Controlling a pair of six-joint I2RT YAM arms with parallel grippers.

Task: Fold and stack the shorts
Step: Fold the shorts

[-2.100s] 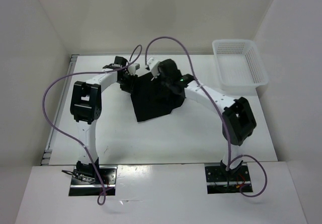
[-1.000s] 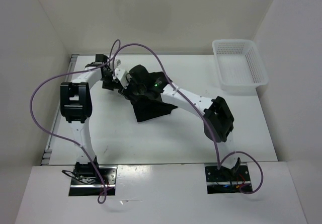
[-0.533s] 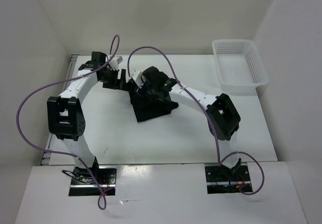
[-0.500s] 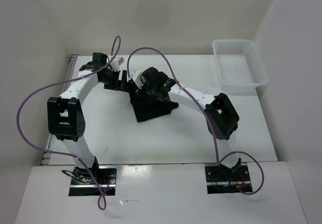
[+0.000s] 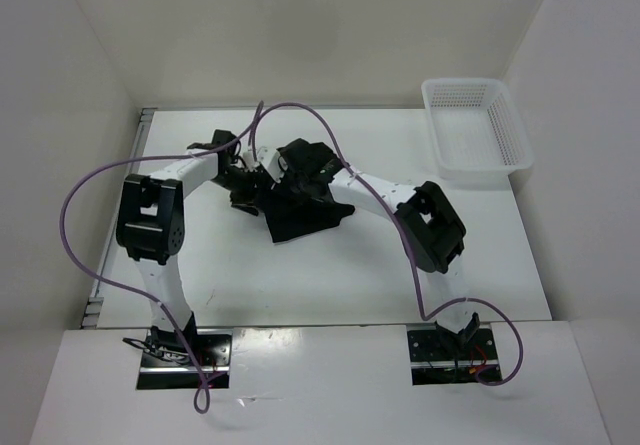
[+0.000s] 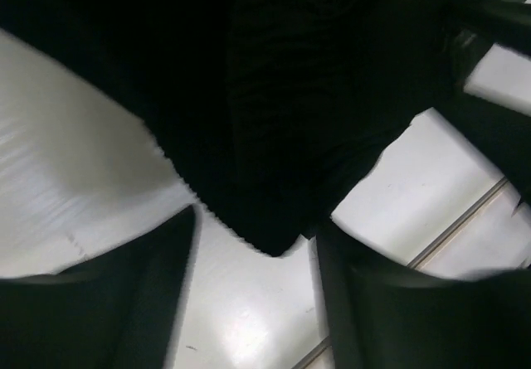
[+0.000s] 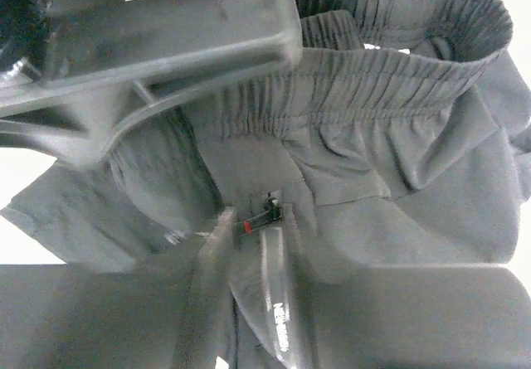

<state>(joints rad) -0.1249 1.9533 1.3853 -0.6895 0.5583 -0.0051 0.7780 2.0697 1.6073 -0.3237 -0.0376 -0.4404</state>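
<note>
**Both grippers at the far left edge of the shorts**

We saw a white table [image 5: 300, 275] with the black shorts [image 5: 305, 210] lying crumpled left of its middle. A white mesh basket [image 5: 518, 135] sat well apart in the far right corner. The left gripper [image 6: 257, 220] had its fingers apart, a point of dark cloth hanging between them. The right gripper [image 5: 283, 177] sat over the gathered waistband [image 7: 390, 62]. We could not tell whether it pinched the cloth. A small tag [image 7: 265, 211] showed below the waistband.

shorts [image 7: 373, 162] matt gathered cloth; basket [image 5: 516, 137] white plastic mesh
</note>
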